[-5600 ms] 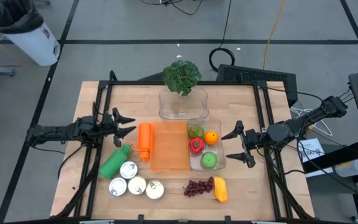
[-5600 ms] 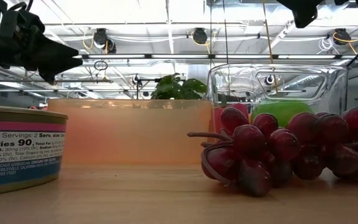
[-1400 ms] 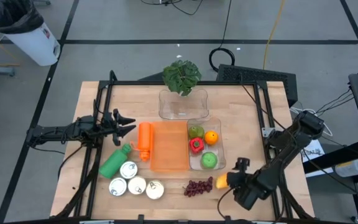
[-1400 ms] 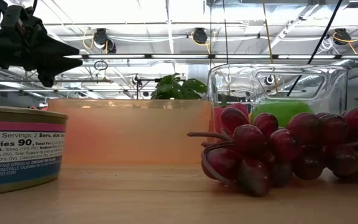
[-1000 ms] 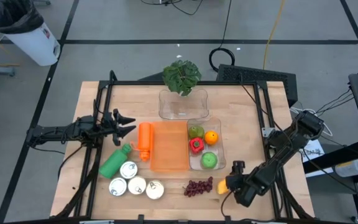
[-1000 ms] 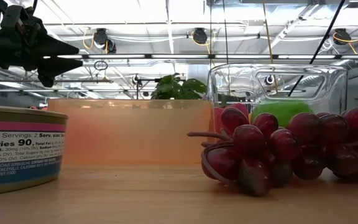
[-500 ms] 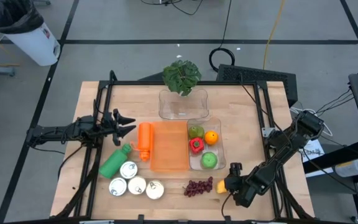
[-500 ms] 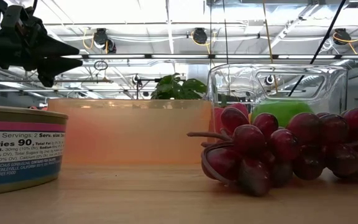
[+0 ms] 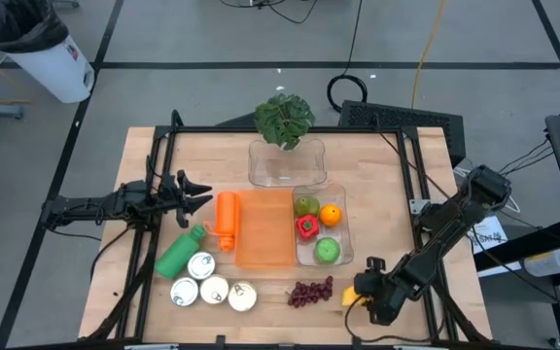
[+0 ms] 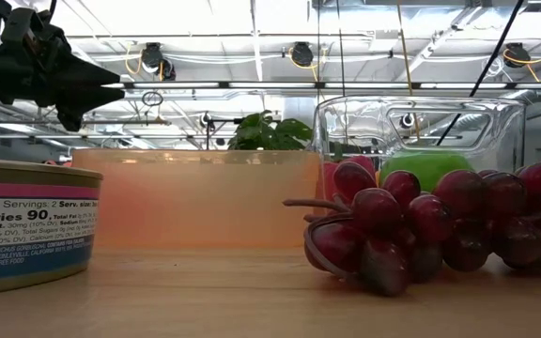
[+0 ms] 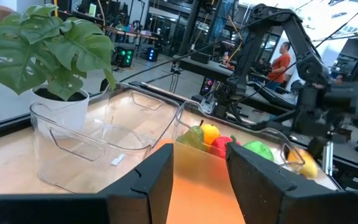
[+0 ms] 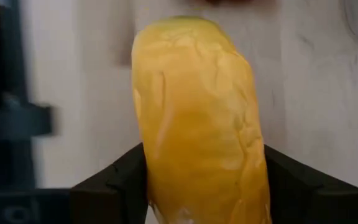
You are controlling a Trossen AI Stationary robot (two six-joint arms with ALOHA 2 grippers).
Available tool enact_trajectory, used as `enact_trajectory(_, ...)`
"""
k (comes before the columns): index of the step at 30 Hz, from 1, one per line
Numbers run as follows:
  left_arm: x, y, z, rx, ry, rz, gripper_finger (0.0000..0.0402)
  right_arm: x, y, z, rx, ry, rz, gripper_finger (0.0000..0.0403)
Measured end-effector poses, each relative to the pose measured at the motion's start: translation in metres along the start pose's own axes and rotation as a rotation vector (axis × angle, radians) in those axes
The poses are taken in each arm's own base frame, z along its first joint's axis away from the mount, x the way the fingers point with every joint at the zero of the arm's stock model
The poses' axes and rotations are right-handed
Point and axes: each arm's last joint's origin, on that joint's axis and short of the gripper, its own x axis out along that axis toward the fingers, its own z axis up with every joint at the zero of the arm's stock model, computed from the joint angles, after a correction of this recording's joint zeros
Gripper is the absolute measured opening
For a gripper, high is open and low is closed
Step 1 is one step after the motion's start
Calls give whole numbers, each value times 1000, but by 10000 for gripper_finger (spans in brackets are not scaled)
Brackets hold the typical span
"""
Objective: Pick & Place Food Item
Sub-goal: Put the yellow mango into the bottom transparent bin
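Two fingers of the right gripper (image 12: 197, 186) are flanking the yellow mango (image 12: 197, 118), apparently touching | squeezing centrally, lifting vertically | left gripper (image 9: 197, 192) hovering part-open, empty.

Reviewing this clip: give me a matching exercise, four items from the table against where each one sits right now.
Items:
1. yellow fruit
2. grapes
3. green apple
4. potted plant

Places:
A. far table edge
B. between the right claw's fingers
C. in the clear container
D. bare wood, near edge, beside the yellow fruit

Pairs: 1-B, 2-D, 3-C, 4-A
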Motion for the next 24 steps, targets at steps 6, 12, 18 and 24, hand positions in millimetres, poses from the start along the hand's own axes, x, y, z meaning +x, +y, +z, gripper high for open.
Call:
enact_trajectory(6, 0, 0, 0, 0, -1, 0, 175, -42, 8, 6, -4, -218, 111, 240)
enact_trajectory(12, 0, 0, 0, 0, 0, 0, 191, -84, 6, 17, -104, -575, 69, 220)
enact_trajectory(18, 0, 0, 0, 0, 0, -1, 205, -102, -14, 38, -212, -763, -157, 226)
enact_trajectory(24, 0, 0, 0, 0, 0, 0, 206, -95, -43, 74, -233, -759, -295, 223)
